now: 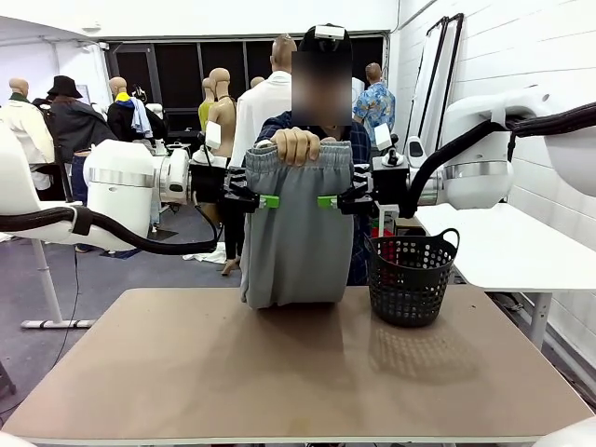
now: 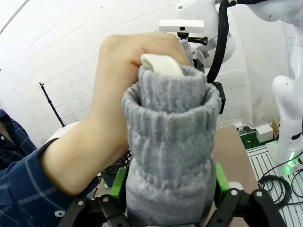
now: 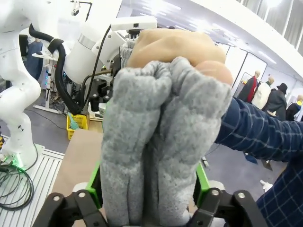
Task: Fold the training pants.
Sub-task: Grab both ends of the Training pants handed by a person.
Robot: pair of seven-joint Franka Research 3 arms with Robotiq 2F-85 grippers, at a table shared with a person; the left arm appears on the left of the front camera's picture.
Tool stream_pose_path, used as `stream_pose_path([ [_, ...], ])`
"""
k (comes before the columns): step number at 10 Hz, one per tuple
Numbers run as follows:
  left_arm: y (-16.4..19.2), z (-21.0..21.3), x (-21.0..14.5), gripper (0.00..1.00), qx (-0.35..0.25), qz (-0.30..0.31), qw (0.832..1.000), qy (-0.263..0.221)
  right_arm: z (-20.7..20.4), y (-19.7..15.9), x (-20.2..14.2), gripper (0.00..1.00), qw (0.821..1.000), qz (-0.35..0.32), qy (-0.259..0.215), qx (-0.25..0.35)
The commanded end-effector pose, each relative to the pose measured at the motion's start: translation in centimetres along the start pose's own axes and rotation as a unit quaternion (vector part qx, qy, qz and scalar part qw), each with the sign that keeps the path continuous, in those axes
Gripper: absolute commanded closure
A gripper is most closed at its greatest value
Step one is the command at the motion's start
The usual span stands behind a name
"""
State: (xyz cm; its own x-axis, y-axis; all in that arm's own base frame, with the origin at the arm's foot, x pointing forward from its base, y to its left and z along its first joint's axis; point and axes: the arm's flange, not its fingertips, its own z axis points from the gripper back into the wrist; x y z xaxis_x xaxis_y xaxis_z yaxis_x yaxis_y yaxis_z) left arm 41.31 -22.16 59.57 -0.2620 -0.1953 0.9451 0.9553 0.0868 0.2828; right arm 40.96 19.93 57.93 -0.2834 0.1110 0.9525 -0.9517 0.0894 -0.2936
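Left claw (image 1: 269,200) and right claw (image 1: 327,200) pinch, it seems, the side edges of the training pants (image 1: 296,242), which hang over the table's (image 1: 279,372) far edge from the person's hand (image 1: 296,146). I should bite evenly, just below the waistband, before pulling.

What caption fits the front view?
Person's hand holds grey training pants up; left end effector and right end effector flank them.

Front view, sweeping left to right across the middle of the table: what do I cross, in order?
left gripper → training pants → right gripper → black mesh basket
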Motion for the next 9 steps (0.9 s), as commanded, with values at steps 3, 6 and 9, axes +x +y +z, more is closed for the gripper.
stream_pose_path([
  [3,0.6,0.5,-0.3,0.95,0.000,0.018,0.999,-0.032,0.3,-0.4,0.7,0.99,0.999,-0.030,-0.020,0.011],
  [6,0.6,0.6,-0.4,1.00,-0.024,0.040,0.998,-0.049,0.0,-0.5,0.3,1.00,0.998,-0.051,-0.012,0.024],
  [9,1.1,0.4,-1.2,1.00,-0.041,0.068,0.996,-0.039,0.0,-1.0,-0.5,1.00,0.995,-0.086,-0.024,0.040],
])
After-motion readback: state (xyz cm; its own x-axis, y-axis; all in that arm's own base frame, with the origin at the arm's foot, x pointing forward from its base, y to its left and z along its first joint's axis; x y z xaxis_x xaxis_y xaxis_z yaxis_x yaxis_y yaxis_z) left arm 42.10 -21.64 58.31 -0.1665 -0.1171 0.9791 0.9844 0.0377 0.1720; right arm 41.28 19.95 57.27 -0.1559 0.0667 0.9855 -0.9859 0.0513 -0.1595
